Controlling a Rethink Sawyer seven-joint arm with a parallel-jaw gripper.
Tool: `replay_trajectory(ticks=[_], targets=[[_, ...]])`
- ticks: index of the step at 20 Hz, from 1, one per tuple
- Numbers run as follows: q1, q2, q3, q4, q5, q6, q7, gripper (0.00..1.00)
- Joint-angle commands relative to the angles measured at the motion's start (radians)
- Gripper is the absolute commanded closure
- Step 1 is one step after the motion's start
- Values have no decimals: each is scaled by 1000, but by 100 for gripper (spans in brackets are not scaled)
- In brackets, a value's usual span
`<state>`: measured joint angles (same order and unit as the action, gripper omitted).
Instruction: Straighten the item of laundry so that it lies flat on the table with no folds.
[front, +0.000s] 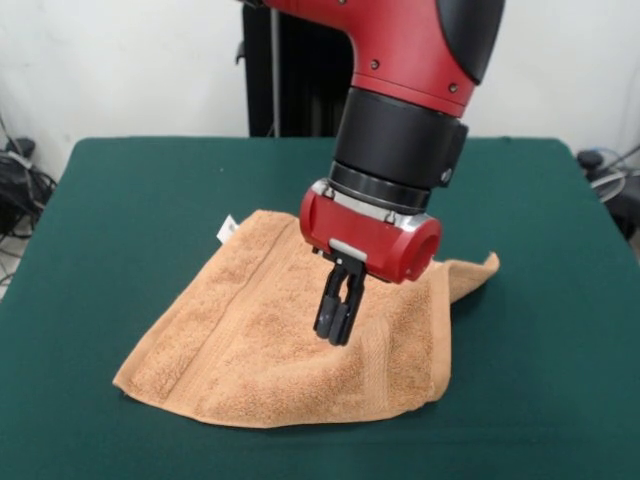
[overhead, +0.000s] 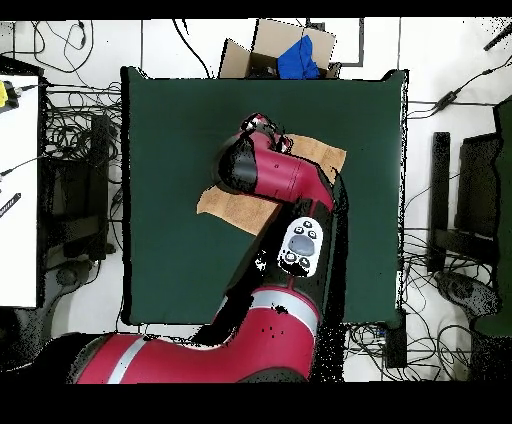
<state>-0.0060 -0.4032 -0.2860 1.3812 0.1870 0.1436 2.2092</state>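
**Supervisor:** What have you got in front of you, biggest thing first?

**Me:** The green bench (front: 120, 200), wide and mostly bare. My red arm (front: 400, 60) comes down over the middle of it. Under the arm lies the towel (front: 250, 350), roughly central on the bench, a bit toward my camera's side in the front view.

**Supervisor:** Is it flat yet?

**Me:** I'd say not. Most of it is spread out, but the right-hand corner (front: 475, 275) in the front view sticks out and curls up, and the right edge looks doubled over. A small white tag (front: 227, 229) shows at the far left corner.

**Supervisor:** And the pincer?

**Me:** The pincer (front: 338, 312) is pressed together, tips well above the cloth at its near edge in the front view. No fabric is caught between them.

**Supervisor:** So what's left?

**Me:** My guess: pull that right side out and smooth the fold. Partway done, not finished.
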Motion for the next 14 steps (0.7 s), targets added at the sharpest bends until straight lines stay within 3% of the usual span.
replay_trajectory(ticks=[1, 14], targets=[[2, 23, 136, 105, -69, -18, 63, 100], [18, 20, 134, 80, -49, 22, 64, 100]])
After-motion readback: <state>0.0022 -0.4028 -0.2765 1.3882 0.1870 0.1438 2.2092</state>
